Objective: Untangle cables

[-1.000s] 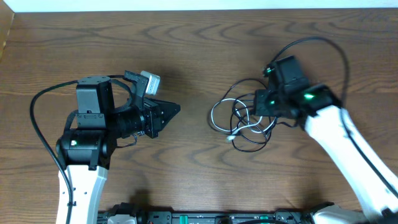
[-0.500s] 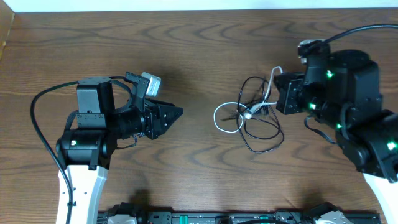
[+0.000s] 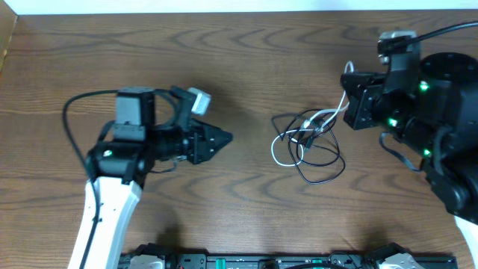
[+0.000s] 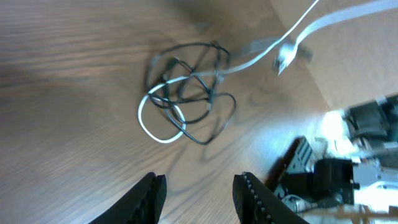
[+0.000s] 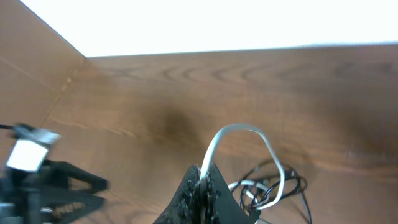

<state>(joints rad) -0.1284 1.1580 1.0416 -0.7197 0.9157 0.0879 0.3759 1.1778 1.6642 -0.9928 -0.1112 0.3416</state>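
Overhead: left gripper (image 3: pixel 226 138), fingers spread, has slid right toward the cables (image 3: pixel 306 142). Pinching the white cable (image 3: pixel 329 116), the right gripper (image 3: pixel 349 96) has dragged them rightward

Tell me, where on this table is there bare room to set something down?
Bare wood: the far strip of the table between both arms, and the gap between the left gripper and the cables. Crowded: around the cables beside the right gripper.

Right hand (image 5: pixel 203 179) higher with white cable (image 5: pixel 239 129); left hand (image 4: pixel 199 186) nearer.
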